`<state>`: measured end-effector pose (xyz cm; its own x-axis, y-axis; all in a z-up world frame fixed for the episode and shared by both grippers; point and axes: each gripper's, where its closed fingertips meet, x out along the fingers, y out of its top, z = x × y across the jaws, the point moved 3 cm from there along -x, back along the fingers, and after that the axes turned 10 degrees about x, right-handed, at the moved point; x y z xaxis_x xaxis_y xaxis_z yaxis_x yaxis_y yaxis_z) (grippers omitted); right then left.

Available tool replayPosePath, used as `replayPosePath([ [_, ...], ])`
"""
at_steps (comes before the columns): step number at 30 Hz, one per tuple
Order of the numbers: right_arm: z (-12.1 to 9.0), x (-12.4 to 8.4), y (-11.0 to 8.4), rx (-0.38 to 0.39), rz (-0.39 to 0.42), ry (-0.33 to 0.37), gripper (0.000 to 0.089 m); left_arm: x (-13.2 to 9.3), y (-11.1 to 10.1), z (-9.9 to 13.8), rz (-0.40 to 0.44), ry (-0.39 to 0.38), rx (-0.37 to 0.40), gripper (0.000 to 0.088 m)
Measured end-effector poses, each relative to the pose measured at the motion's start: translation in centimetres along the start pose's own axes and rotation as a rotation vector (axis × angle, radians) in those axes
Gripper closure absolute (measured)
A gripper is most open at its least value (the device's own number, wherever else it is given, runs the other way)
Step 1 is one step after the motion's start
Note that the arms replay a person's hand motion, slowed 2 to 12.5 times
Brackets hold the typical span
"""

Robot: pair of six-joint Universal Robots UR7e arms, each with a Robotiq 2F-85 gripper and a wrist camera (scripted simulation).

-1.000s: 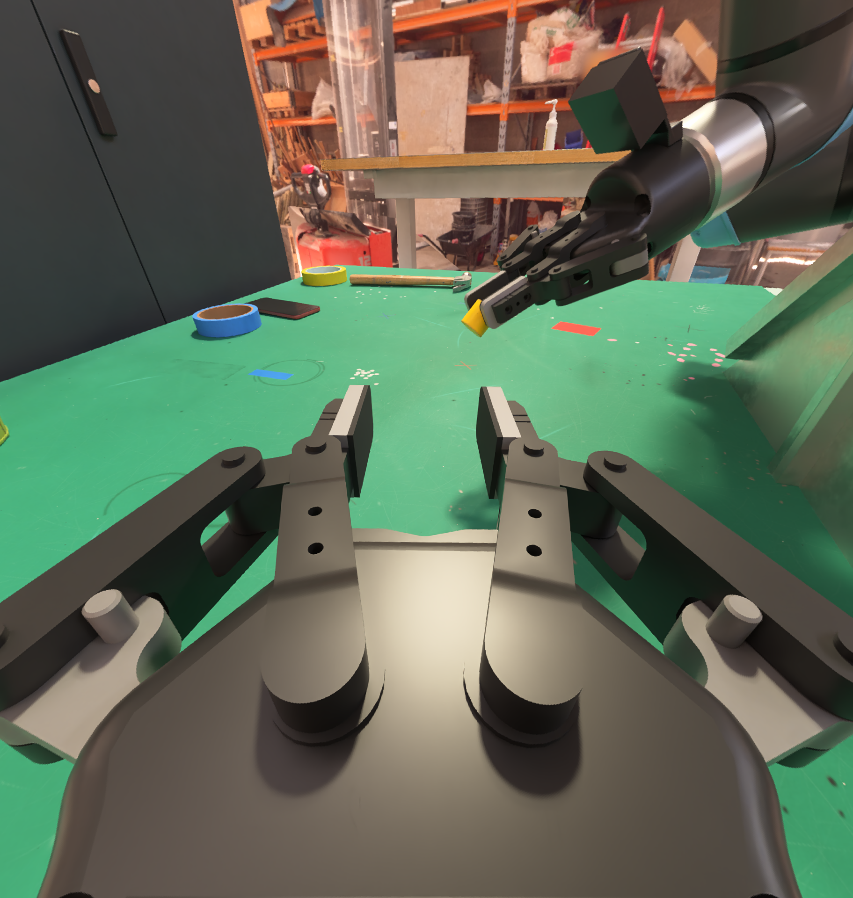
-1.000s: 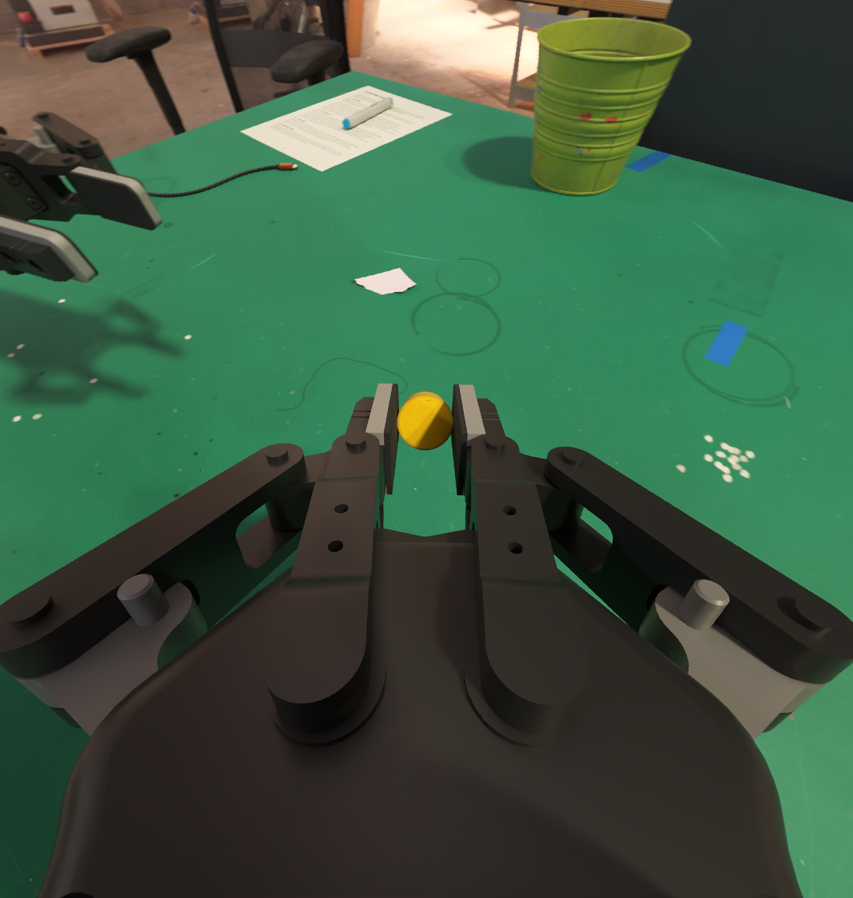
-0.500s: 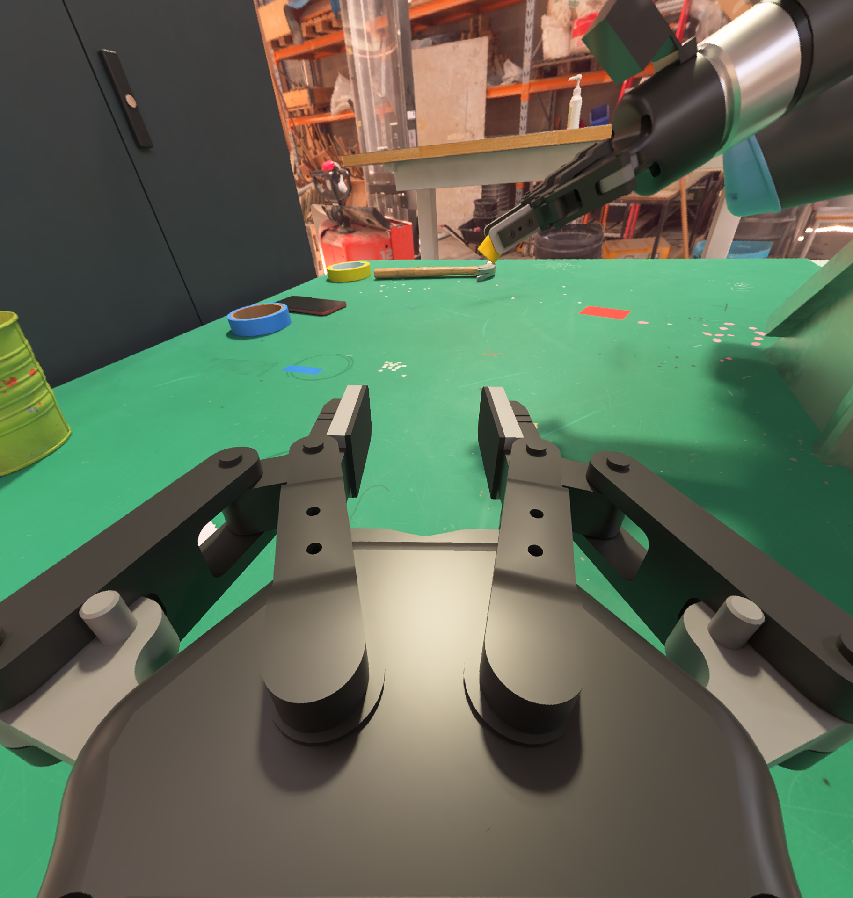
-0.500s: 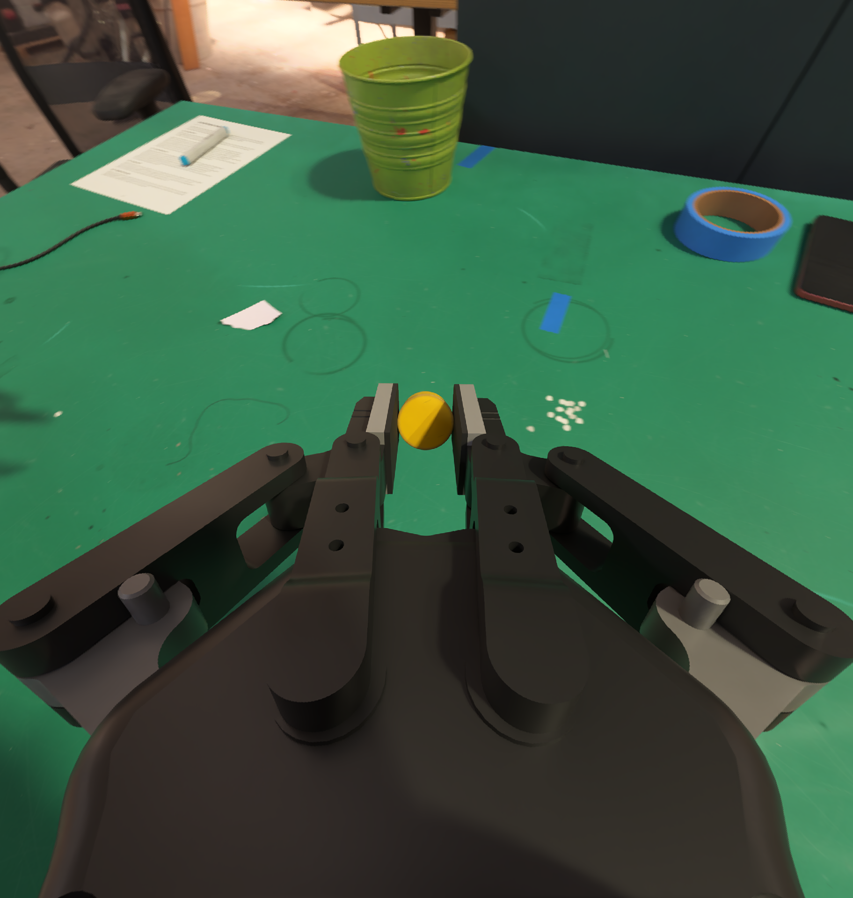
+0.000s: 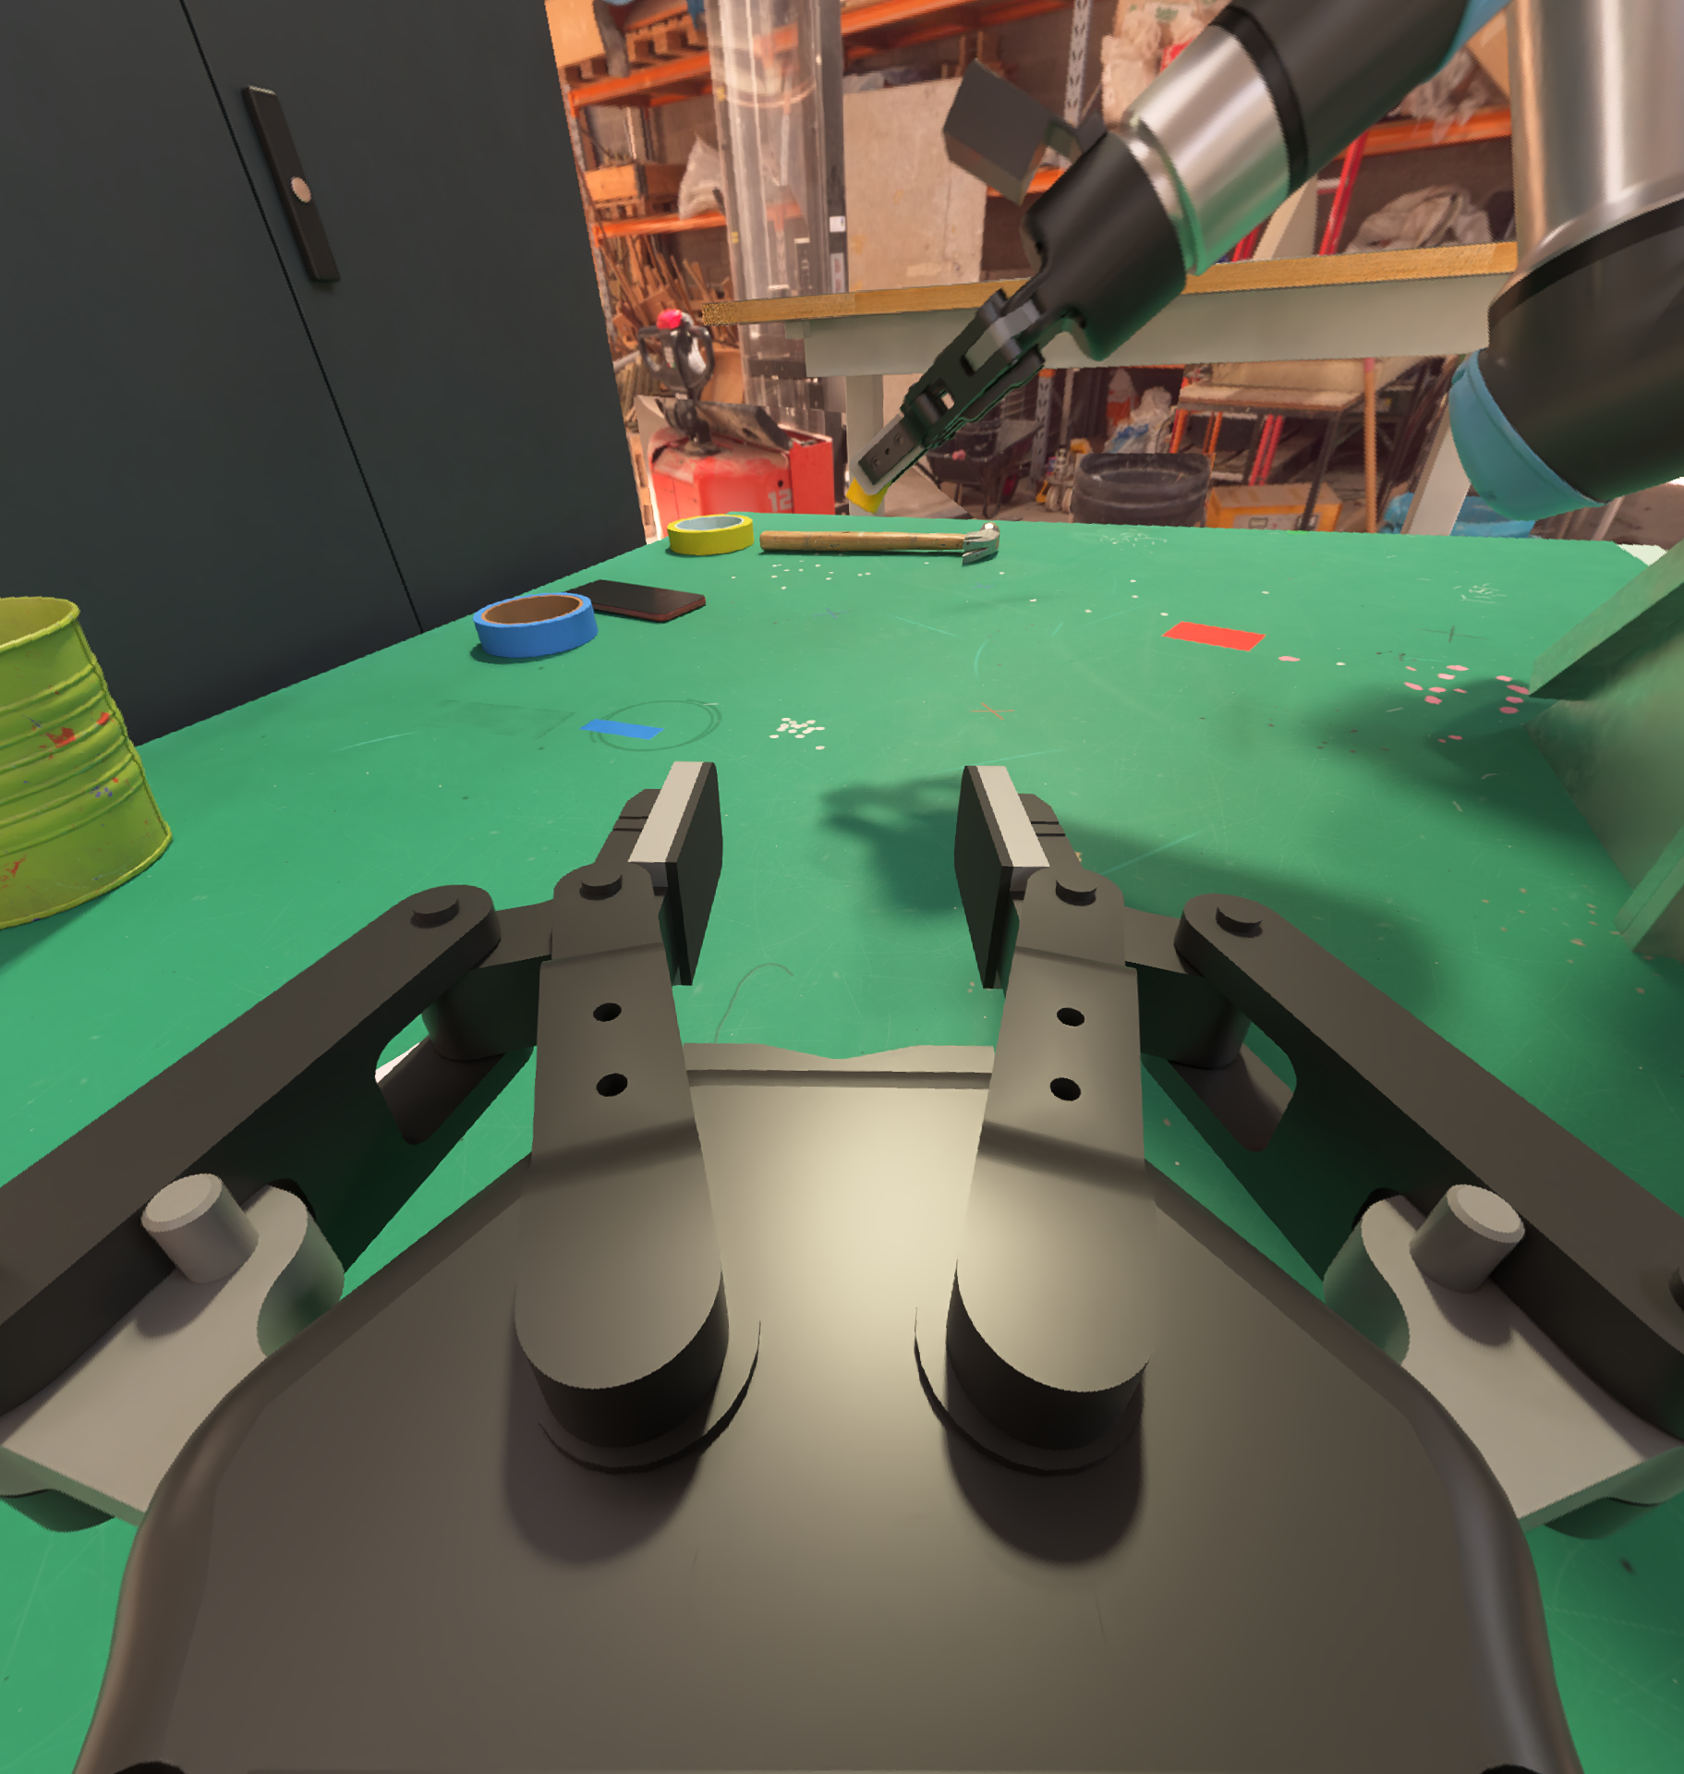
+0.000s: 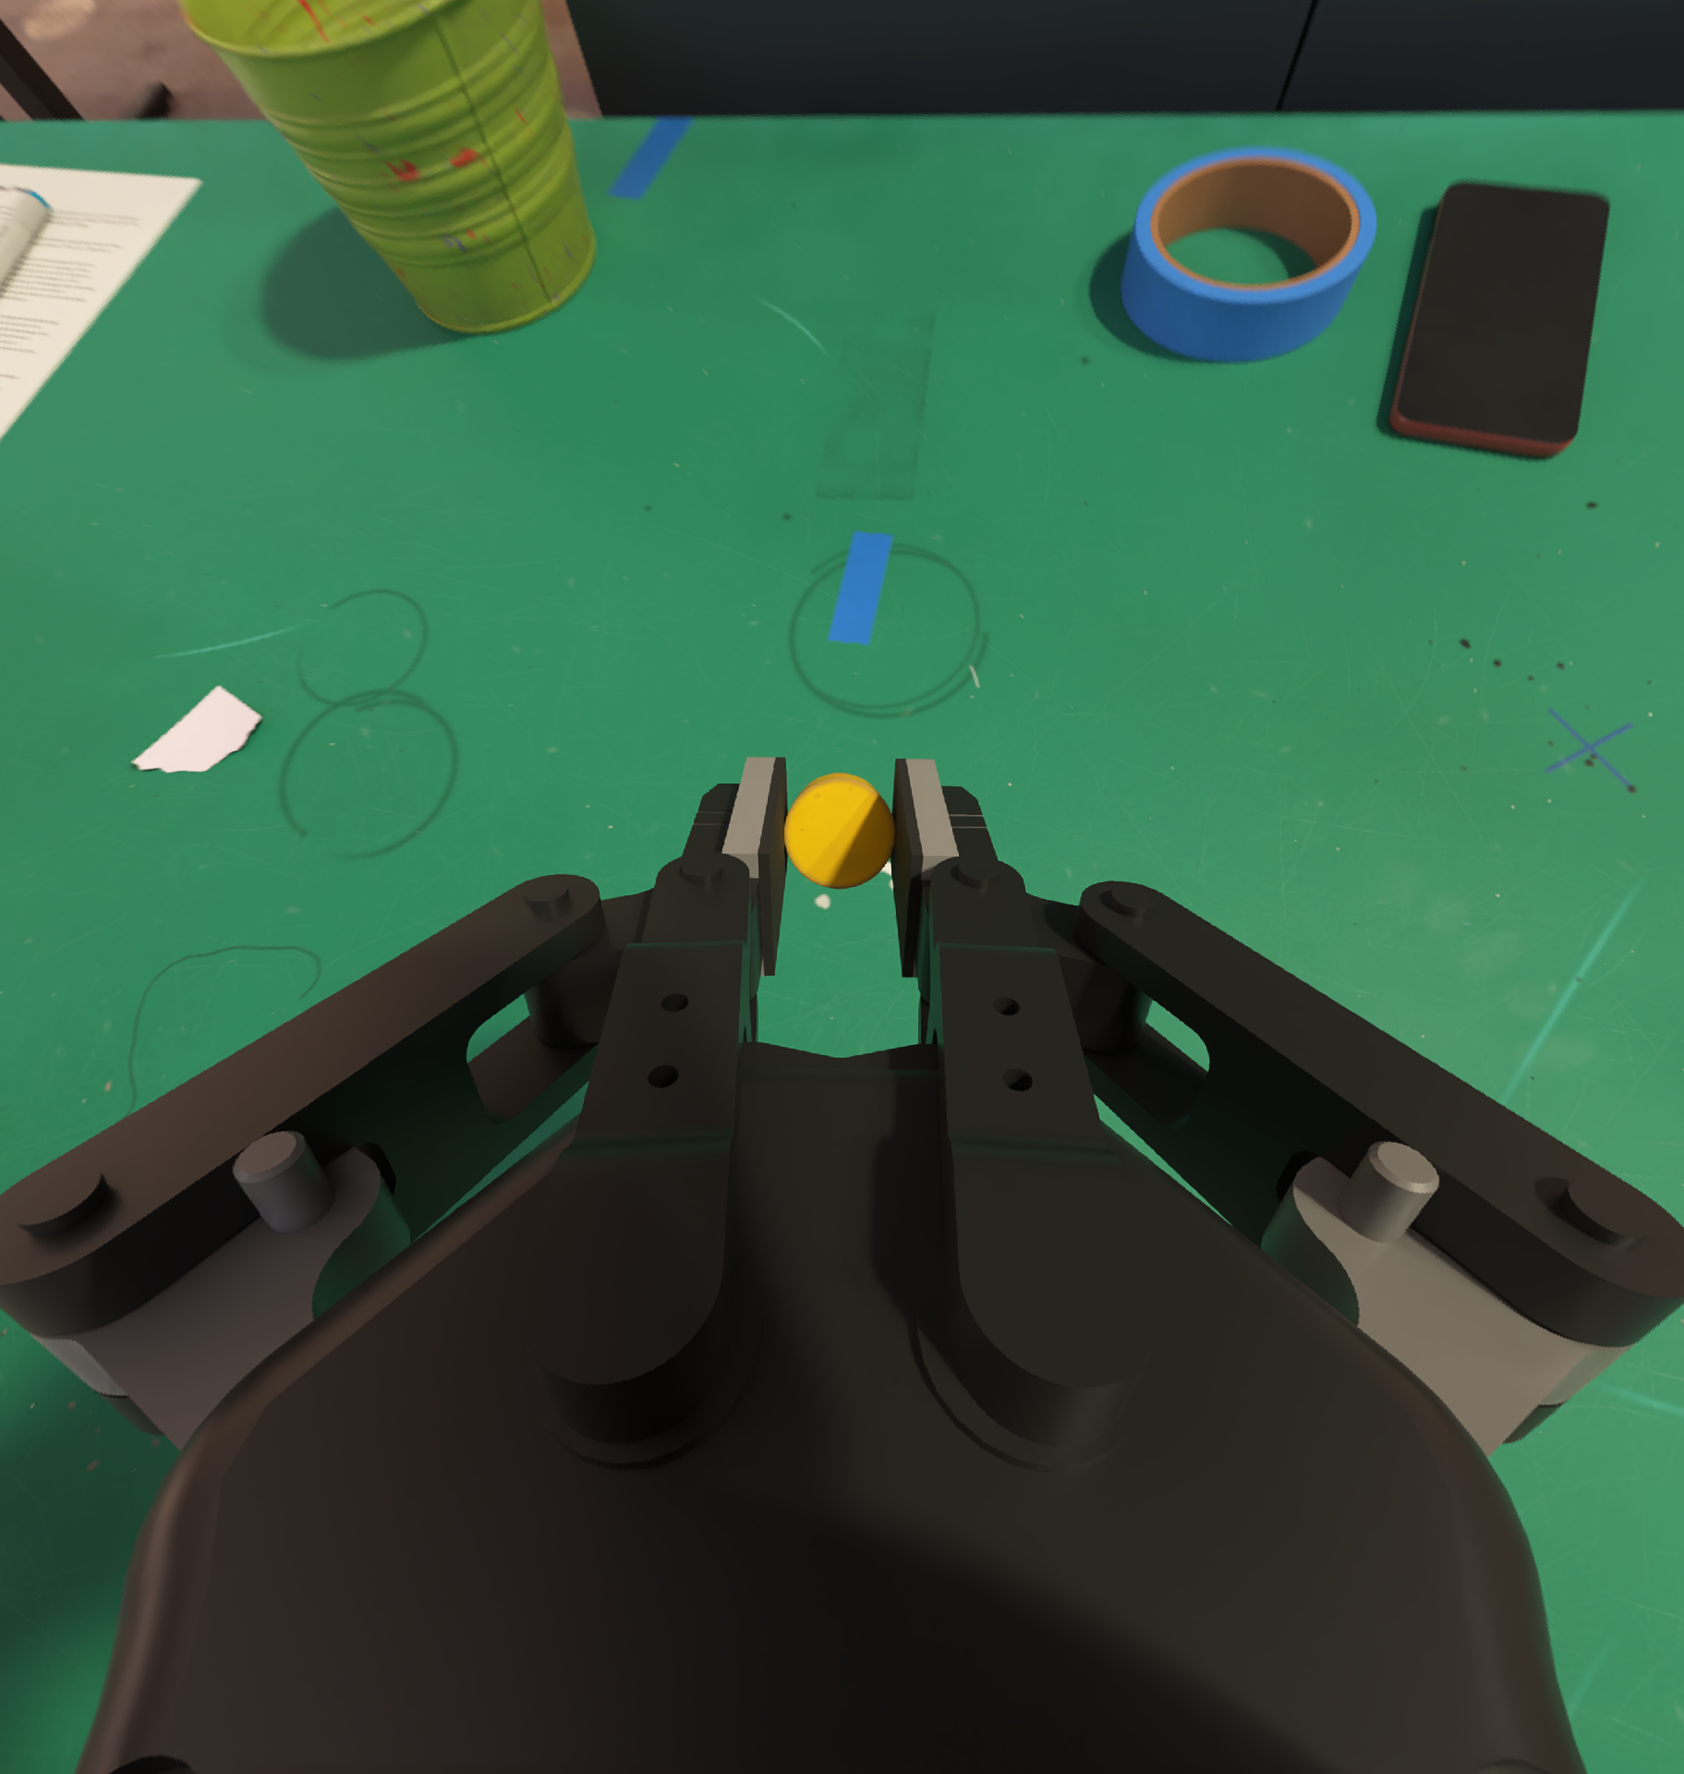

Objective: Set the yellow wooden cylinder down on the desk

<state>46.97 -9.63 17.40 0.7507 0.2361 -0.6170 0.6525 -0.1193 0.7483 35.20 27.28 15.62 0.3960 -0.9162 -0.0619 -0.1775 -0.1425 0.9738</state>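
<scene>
My right gripper (image 6: 839,816) is shut on the yellow wooden cylinder (image 6: 838,831), whose round end faces the camera, held above the green desk (image 6: 1202,864). In the left wrist view the right gripper (image 5: 881,470) hangs high over the far side of the desk, with the yellow cylinder (image 5: 864,496) showing at its fingertips. My left gripper (image 5: 838,826) is open and empty, low over the desk (image 5: 1106,768).
A green bucket (image 6: 415,154), a blue tape roll (image 6: 1246,254), a black phone (image 6: 1500,317), a paper sheet with a marker (image 6: 41,288) and a white scrap (image 6: 199,734) lie on the desk. A yellow tape roll (image 5: 710,534) and hammer (image 5: 876,542) lie at the far edge. A grey block (image 5: 1653,749) stands right.
My right gripper has swung toward the bucket, tape and phone side, still holding the cylinder, and looks steeper down. The left wrist view has turned, bringing the bucket further in.
</scene>
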Motion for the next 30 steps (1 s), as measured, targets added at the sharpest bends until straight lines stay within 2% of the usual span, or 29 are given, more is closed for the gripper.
replayPosePath([
  [7,2.3,3.3,1.0,0.051,-0.116,-0.066,0.0695,-0.1,0.0,-0.2,-0.011,-0.012,-0.004,0.0419],
  [16,4.4,6.3,0.3,0.148,-0.306,-0.123,0.0695,-0.6,-0.5,-0.9,-0.051,0.002,-0.028,0.0396],
  [24,5.2,8.0,-0.2,0.207,-0.362,-0.142,0.0695,-1.0,-0.8,-1.5,-0.053,-0.006,-0.068,0.0392],
  [30,5.6,9.6,-1.3,0.212,-0.393,-0.147,0.0695,-1.3,-1.1,-1.9,-0.042,-0.016,-0.099,0.0392],
])
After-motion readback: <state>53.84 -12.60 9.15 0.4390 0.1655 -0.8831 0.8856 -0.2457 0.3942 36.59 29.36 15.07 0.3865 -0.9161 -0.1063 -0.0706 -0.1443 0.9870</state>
